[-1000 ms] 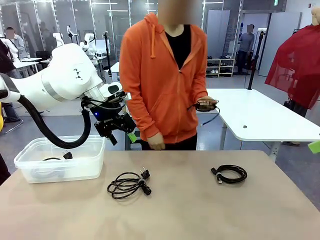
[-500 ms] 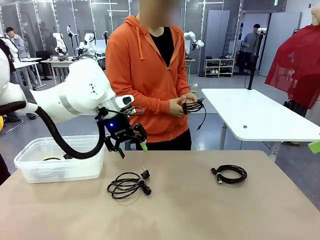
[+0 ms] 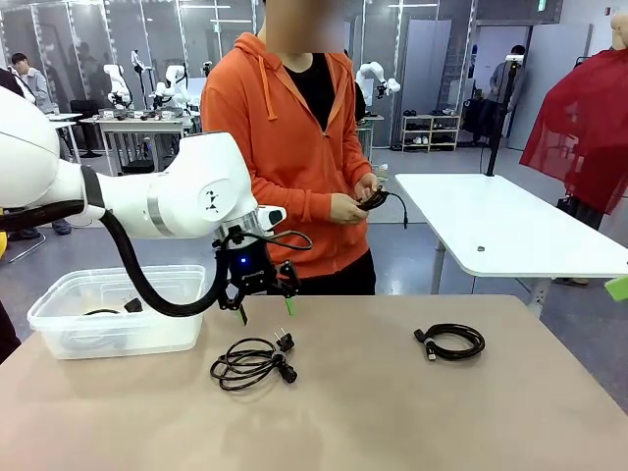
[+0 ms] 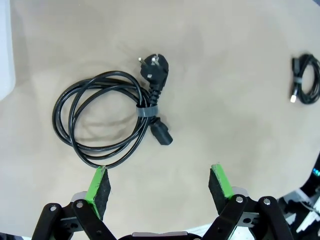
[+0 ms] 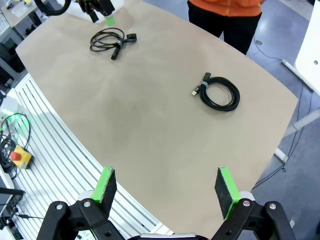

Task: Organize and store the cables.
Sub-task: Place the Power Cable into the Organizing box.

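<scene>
A coiled black power cable [image 3: 253,359] with chunky plug ends lies on the tan table, also seen in the left wrist view as the power cable [image 4: 112,116] and in the right wrist view as the power cable [image 5: 109,41]. My left gripper [image 3: 265,305] hangs open just above and behind it, green pads [image 4: 98,183] apart with nothing between. A smaller coiled cable [image 3: 451,341] lies at the right, the same small coil [image 5: 219,92] [image 4: 304,79] in both wrist views. The person's hands hold another black cable [image 3: 377,200]. My right gripper [image 5: 166,193] is open high above the table.
A clear plastic bin [image 3: 118,312] at the table's left holds a black cable [image 3: 110,311]. The person in an orange hoodie [image 3: 294,128] stands at the far edge. A white table [image 3: 510,231] stands behind on the right.
My left arm has come down and moved slightly right, to above and behind the power cable. The person shifted left and brought both hands together on the cable they hold.
</scene>
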Controlling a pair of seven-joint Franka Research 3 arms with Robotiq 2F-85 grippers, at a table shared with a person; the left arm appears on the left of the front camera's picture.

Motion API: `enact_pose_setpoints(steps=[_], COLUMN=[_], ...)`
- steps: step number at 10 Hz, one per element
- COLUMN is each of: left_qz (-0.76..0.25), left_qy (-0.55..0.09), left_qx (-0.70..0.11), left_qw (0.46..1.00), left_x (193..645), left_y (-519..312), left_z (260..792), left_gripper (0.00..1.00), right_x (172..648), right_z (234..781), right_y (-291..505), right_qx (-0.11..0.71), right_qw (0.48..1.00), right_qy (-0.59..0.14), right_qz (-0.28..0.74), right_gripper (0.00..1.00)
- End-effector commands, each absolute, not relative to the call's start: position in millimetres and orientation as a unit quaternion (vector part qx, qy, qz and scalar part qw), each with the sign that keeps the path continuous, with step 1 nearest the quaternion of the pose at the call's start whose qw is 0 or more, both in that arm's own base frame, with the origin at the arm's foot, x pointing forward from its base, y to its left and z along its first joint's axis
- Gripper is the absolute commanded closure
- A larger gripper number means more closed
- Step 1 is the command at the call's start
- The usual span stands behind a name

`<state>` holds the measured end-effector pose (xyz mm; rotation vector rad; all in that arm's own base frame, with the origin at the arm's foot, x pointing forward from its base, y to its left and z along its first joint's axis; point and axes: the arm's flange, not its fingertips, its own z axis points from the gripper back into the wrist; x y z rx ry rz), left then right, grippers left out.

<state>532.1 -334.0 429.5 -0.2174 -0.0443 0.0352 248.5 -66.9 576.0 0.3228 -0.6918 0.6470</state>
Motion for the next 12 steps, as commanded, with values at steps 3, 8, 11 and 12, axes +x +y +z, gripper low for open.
enact_pose_setpoints(steps=[3,8,11,12], left_qz=[0.086,0.099,0.085,0.085], left_qy=[-0.006,0.029,0.05,0.056], left_qx=[-0.061,-0.027,-0.03,-0.026], left_qw=[0.994,0.994,0.995,0.994], left_x=[557,575,577,578], left_y=[-356,-367,-366,-366], left_z=[426,397,374,368], left_gripper=[0.0,0.0,0.0,0.0], right_x=[248,248,248,248], right_z=[576,576,576,576], right_y=[-67,-67,-67,-67], right_qx=[0.15,0.15,0.15,0.15], right_qw=[0.88,0.88,0.88,0.88], right_qy=[-0.33,-0.33,-0.33,-0.33], right_qz=[0.307,0.307,0.307,0.307], right_gripper=[0.0,0.0,0.0,0.0])
